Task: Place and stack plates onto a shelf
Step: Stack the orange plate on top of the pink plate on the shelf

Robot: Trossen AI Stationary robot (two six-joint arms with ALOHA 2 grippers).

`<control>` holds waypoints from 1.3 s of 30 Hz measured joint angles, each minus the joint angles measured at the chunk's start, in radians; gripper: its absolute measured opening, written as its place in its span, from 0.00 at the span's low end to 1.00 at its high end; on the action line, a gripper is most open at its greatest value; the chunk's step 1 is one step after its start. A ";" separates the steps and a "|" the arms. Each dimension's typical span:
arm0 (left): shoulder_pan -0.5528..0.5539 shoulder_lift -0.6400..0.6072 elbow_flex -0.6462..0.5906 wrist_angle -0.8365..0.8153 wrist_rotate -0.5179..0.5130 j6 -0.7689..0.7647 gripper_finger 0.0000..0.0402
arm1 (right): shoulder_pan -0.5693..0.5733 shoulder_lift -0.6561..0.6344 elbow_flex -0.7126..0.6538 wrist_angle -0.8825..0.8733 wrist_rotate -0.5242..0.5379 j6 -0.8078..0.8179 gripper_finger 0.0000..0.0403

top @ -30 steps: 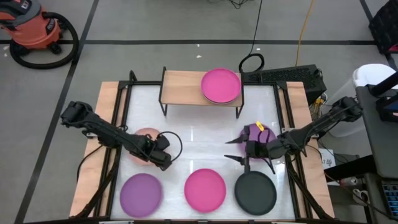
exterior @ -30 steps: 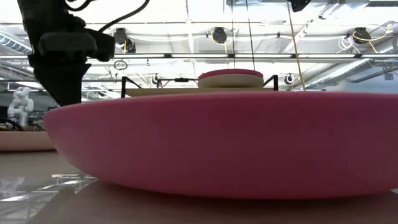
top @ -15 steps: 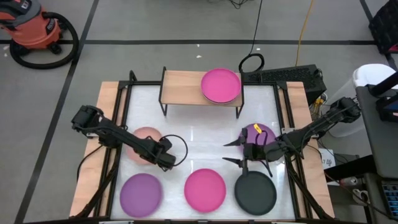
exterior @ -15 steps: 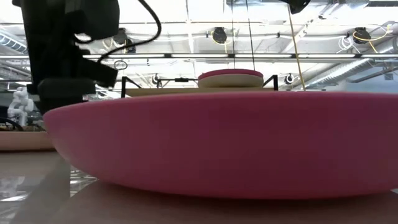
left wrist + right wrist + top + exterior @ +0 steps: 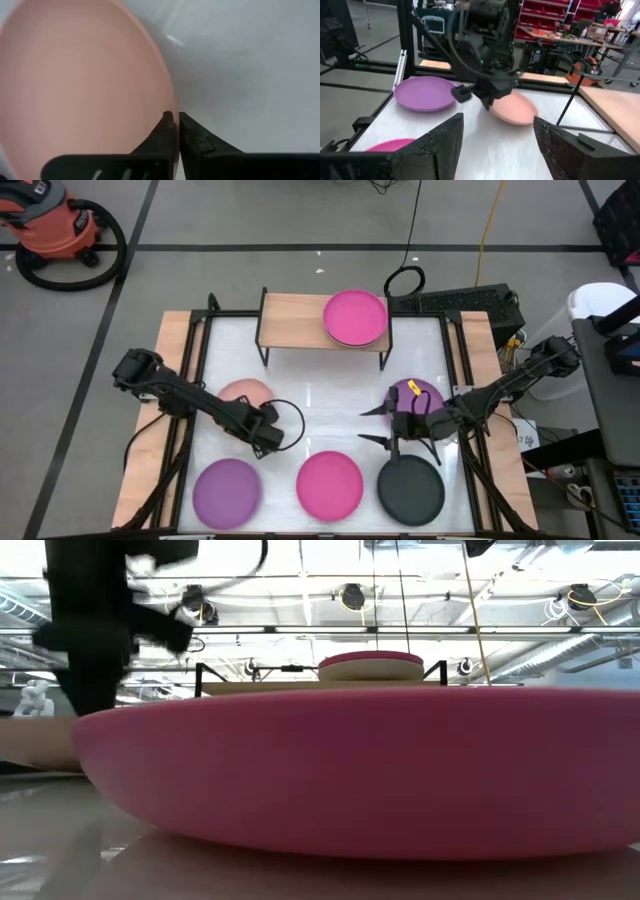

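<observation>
The main risk we see is the salmon pink plate (image 5: 80, 85) slipping: our left gripper (image 5: 176, 122) has it only by the thin edge, so a quick swing toward the shelf (image 5: 300, 317) could let it pivot, droop and fall, or knock the magenta plate (image 5: 354, 317) already resting on the shelf's right half. In the left wrist view the fingers are pinched nearly together over the plate's rim, with the plate spreading away from the fingertips toward ten o'clock. In the high view that plate sits at about nine o'clock of the table's centre, reaching from the left gripper toward ten o'clock, and we cannot tell whether it is clear of the table (image 5: 320, 395). Our right gripper (image 5: 378, 425) hovers with its fingers spread wide and holding nothing, at about four o'clock of the centre, between a purple plate (image 5: 425, 393) and a black plate (image 5: 410, 490). Another purple plate (image 5: 227, 490) and another magenta plate (image 5: 330, 484) lie along the near edge.
</observation>
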 joint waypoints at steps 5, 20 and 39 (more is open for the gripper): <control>-0.057 -0.021 0.167 -0.021 -0.010 0.143 0.03 | 0.000 0.000 0.000 0.023 0.000 -0.038 0.55; 0.017 -0.022 0.479 0.031 -0.528 1.016 0.02 | 0.000 -0.056 0.000 0.165 0.003 -0.170 0.55; 0.528 -0.013 0.482 0.494 -0.039 1.616 0.02 | 0.002 -0.270 0.000 0.171 0.000 -0.343 0.55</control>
